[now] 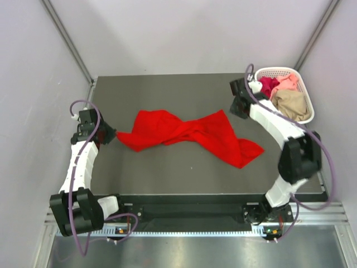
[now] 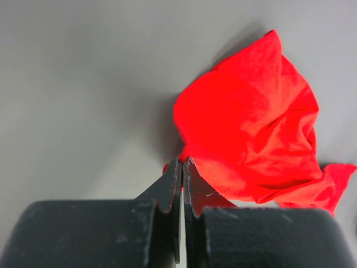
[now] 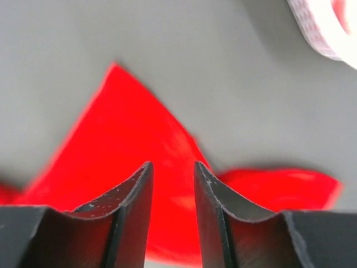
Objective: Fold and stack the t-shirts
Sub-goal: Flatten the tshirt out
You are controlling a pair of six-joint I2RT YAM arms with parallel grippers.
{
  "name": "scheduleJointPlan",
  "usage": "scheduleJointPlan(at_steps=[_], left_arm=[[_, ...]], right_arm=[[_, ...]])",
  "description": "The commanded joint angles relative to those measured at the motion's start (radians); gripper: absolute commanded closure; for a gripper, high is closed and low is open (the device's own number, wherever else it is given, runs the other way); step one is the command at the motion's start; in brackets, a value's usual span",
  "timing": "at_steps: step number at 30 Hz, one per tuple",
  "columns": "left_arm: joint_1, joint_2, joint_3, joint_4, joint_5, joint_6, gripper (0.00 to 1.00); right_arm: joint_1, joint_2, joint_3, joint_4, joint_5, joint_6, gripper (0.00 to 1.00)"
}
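Note:
A bright red t-shirt lies twisted and crumpled across the middle of the dark table. My left gripper is at the shirt's left tip. In the left wrist view its jaws are shut together on the edge of the red cloth. My right gripper hovers over the shirt's upper right corner. In the right wrist view it is open with a narrow gap and empty, with the red cloth below it. Magenta, pale pink and tan shirts lie bunched in the basket.
The white lattice basket stands at the table's back right corner, close behind my right gripper; its rim shows in the right wrist view. Grey walls enclose the table on the left, back and right.

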Motion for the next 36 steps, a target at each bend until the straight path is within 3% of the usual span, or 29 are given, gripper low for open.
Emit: scheduleJointPlan(at_steps=[1, 4, 9, 24, 36], left_arm=[[0.007, -0.003, -0.011, 0.066, 0.039, -0.009, 1.0], [0.005, 0.0, -0.019, 0.075, 0.054, -0.011, 1.0], [0.005, 0.003, -0.033, 0.087, 0.097, -0.017, 1.0], [0.005, -0.017, -0.06, 0.12, 0.109, -0.012, 1.0], [0.004, -0.037, -0.069, 0.13, 0.108, -0.02, 1.0]], right_arm=[[-0.012, 0.204, 0.223, -0.135, 0.057, 0.182, 0.64], [-0.013, 0.384, 0.482, -0.244, 0.056, 0.265, 0.63], [-0.016, 0.591, 0.664, -0.307, 0.039, 0.327, 0.59], [-0.015, 0.723, 0.693, -0.168, -0.016, 0.408, 0.55], [-0.016, 0.842, 0.753, -0.22, -0.024, 0.434, 0.59]])
